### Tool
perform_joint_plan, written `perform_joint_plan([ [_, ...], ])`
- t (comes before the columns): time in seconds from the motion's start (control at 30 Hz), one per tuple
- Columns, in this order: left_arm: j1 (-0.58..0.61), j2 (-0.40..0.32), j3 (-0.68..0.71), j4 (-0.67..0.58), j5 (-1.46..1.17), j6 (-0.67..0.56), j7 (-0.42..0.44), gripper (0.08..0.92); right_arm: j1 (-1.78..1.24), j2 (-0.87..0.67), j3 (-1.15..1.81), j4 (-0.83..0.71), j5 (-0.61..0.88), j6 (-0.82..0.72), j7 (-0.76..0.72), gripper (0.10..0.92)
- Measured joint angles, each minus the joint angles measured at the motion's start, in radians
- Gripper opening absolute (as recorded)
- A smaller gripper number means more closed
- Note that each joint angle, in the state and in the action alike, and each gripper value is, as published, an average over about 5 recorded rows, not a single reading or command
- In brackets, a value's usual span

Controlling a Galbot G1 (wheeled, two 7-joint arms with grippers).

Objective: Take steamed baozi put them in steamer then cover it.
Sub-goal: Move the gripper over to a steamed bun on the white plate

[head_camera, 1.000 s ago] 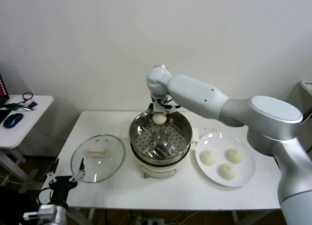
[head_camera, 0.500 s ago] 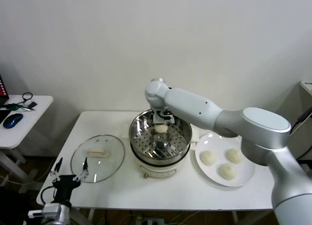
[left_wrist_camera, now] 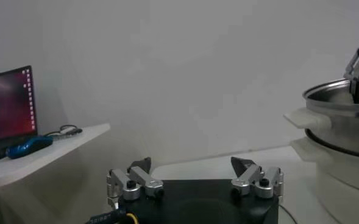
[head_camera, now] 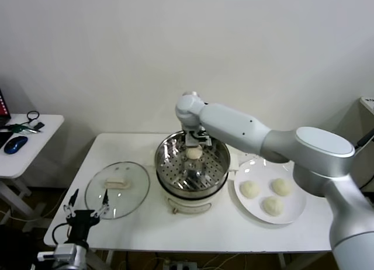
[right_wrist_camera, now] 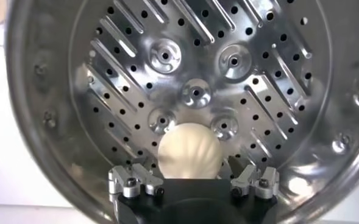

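Observation:
The steamer [head_camera: 217, 172] stands mid-table on its white base. One baozi [head_camera: 193, 153] lies on its perforated floor toward the back; in the right wrist view this baozi [right_wrist_camera: 189, 151] sits between spread fingers with gaps on both sides. My right gripper [head_camera: 194, 141] hangs open just above it, inside the steamer [right_wrist_camera: 57, 91]. Three more baozi [head_camera: 250, 189] [head_camera: 282, 186] [head_camera: 273, 206] lie on a white plate to the right. The glass cover [head_camera: 128, 200] with its cream handle lies flat to the left. My left gripper [head_camera: 87, 213] is open and empty, raised at the table's front left corner; the left wrist view shows it too [left_wrist_camera: 191, 164].
The white plate [head_camera: 295, 214] sits just right of the steamer. A small side table [head_camera: 41, 127] with a blue mouse and cables stands far left. The left wrist view shows the steamer wall [left_wrist_camera: 344, 119] and a laptop screen [left_wrist_camera: 8, 97].
My right gripper carried the baozi down from the rear rim into the steamer and opened, leaving it on the floor. My left gripper drifted slightly right.

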Motion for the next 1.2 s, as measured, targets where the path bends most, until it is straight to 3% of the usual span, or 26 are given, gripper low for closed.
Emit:
perform_joint_plan([
  [0.27, 0.005, 0.007, 0.002, -0.009, -0.002, 0.005, 0.0, 0.823, 0.134, -0.16, -0.108, 0.131, 0.209, -0.138, 0.062, 0.823],
  [0.7, 0.006, 0.02, 0.015, -0.033, -0.008, -0.004, -0.019, 0.823, 0.272, -0.484, -0.31, 0.314, 0.692, -0.578, 0.135, 0.823],
  [0.93, 0.009, 0.02, 0.016, -0.043, -0.008, -0.005, -0.029, 0.823, 0.189, -0.616, -0.3, 0.327, 0.789, -0.716, 0.128, 0.823],
  [1.2, 0.009, 0.02, 0.011, -0.045, -0.007, -0.002, -0.036, 0.823, 0.026, -0.664, -0.211, 0.274, 0.794, -0.785, 0.127, 0.823],
])
